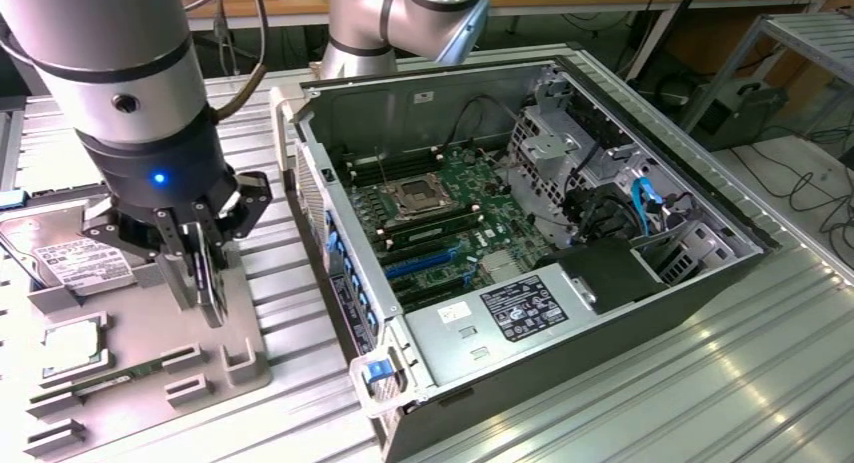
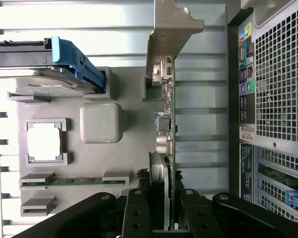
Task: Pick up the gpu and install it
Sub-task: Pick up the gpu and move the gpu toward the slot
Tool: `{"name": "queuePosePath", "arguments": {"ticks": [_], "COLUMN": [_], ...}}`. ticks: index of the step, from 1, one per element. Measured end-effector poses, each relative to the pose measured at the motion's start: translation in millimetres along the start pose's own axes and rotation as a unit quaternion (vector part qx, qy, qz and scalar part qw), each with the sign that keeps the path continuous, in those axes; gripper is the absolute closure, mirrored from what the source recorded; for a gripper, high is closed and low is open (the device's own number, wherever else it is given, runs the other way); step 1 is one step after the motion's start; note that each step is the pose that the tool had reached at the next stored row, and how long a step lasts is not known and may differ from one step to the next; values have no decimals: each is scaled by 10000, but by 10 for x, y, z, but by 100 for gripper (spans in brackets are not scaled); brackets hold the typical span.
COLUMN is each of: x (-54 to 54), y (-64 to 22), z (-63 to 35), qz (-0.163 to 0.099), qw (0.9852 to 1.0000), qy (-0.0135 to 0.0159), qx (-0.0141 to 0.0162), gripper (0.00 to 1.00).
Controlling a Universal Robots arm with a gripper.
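My hand (image 1: 198,273) is clamped on the gpu (image 2: 168,99), which stands on edge at the grey tray (image 1: 134,358) beside the PC case (image 1: 534,233). Thin, light, stiff but fragile imo, so grip the board edge, not the components.

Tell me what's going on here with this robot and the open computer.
A single robot arm has its gripper closed on the gpu, which stands on edge over the grey parts tray at the exterior view's left. The card is not yet in the open computer case beside the tray, and the blue slots on its motherboard look empty. A hard drive lies in the tray.
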State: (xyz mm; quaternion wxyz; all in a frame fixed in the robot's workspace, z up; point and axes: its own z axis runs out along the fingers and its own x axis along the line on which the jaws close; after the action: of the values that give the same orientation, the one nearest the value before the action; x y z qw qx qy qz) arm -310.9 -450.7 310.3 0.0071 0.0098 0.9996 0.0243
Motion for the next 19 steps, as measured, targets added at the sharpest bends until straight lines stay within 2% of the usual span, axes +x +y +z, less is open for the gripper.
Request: {"name": "queuePosePath", "arguments": {"ticks": [10,16,19], "x": [-4,-5,-6], "y": [14,16,19], "z": [-284,-323,-395], "qz": [0,-80,-81], "qw": [10000,10000,10000], "qy": [0,5,4], "qx": [0,0,-1], "gripper": [72,72,72]}}
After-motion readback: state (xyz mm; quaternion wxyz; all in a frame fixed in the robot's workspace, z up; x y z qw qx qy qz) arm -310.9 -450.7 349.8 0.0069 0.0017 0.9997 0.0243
